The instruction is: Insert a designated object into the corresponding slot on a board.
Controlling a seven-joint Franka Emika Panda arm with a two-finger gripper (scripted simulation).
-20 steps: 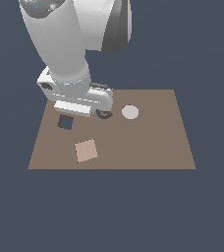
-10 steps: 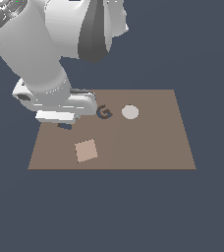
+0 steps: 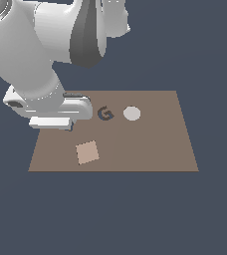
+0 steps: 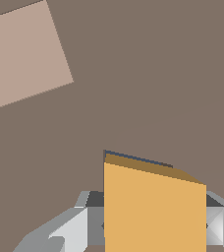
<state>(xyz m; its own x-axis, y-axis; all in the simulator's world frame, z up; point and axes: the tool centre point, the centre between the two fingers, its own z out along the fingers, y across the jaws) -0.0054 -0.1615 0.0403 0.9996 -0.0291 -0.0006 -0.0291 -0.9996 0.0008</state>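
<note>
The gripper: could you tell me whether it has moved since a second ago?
Yes. The gripper has shifted toward the exterior view's left, away from the G-shaped ring.

You have a flat tan square (image 3: 87, 152) lying near the end effector, a dark G-shaped ring (image 3: 105, 114) just beside it, and a pale grey disc (image 3: 132, 113) beyond the ring.
</note>
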